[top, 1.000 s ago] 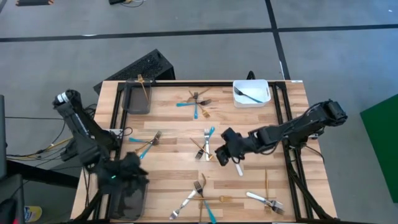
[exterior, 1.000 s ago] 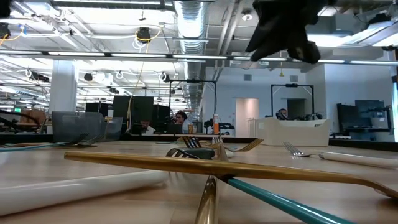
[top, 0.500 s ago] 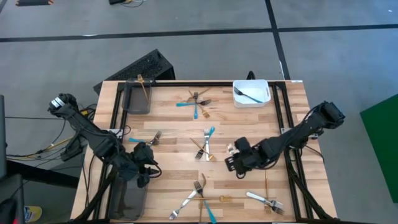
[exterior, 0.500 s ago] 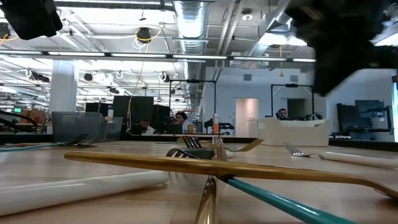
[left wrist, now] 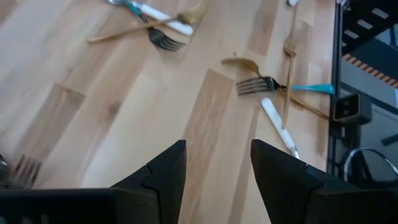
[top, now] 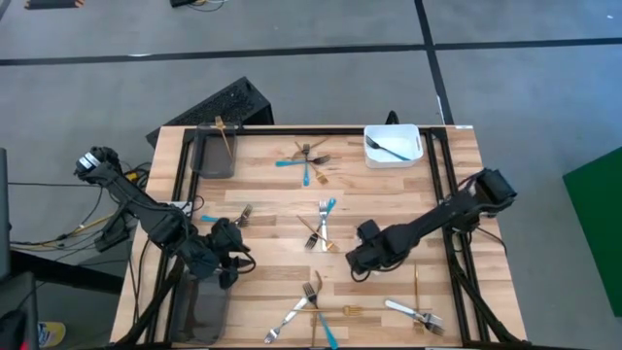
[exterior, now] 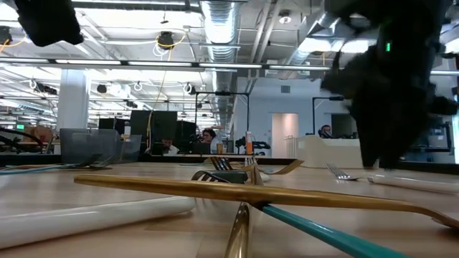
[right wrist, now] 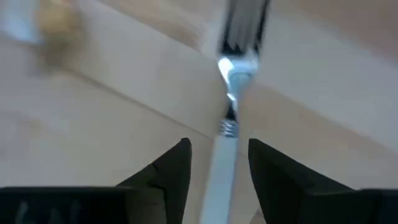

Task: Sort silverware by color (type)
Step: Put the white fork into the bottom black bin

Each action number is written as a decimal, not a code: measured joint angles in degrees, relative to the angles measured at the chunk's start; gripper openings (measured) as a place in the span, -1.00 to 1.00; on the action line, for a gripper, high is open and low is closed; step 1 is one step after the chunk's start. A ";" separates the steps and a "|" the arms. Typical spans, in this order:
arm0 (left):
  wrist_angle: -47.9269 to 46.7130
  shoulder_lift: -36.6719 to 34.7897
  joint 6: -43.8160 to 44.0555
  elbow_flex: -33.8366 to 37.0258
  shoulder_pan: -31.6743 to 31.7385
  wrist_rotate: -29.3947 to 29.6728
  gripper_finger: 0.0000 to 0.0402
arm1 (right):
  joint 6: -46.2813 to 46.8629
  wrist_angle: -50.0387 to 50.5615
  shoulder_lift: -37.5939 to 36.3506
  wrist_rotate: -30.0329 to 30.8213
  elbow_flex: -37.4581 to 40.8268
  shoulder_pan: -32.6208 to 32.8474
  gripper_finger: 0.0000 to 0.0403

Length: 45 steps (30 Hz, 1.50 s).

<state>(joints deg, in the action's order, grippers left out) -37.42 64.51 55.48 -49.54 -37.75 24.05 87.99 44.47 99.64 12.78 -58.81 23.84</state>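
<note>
Your right gripper (top: 358, 261) is sitting low over the middle of the light wooden slatted table (top: 272, 185), fingers spread either side of a white-handled fork with a metal head (right wrist: 227, 134), not pinching it. There's bare wood all round it, with the nearest gold-and-blue forks (top: 321, 226) just beside it toward the centre. Your left gripper (top: 226, 264) is hanging near the left edge, partly open over bare planks, next to the dark tray (top: 199, 311). More mixed forks (left wrist: 273, 87) are lying scattered ahead of it
</note>
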 joint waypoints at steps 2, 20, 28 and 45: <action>-0.13 -0.02 0.89 0.00 -0.29 -0.68 -0.17 | 0.22 -1.43 2.16 -1.61 0.04 -0.08 -0.11; -0.14 -0.02 1.14 0.02 0.78 0.64 -0.17 | -3.83 -5.22 -1.86 -4.52 -0.58 -1.65 -0.90; 4.49 0.00 -1.91 0.02 5.23 0.58 -0.17 | -8.45 -12.50 -10.99 7.07 -0.48 -3.01 -0.95; 11.46 -0.02 -9.34 0.02 13.57 -5.94 -0.17 | -24.16 3.92 -14.93 8.02 -0.54 -6.72 -0.52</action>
<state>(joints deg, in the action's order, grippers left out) -25.96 64.49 46.15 -49.52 -24.18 18.11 63.83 48.39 84.71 20.80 -59.35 17.12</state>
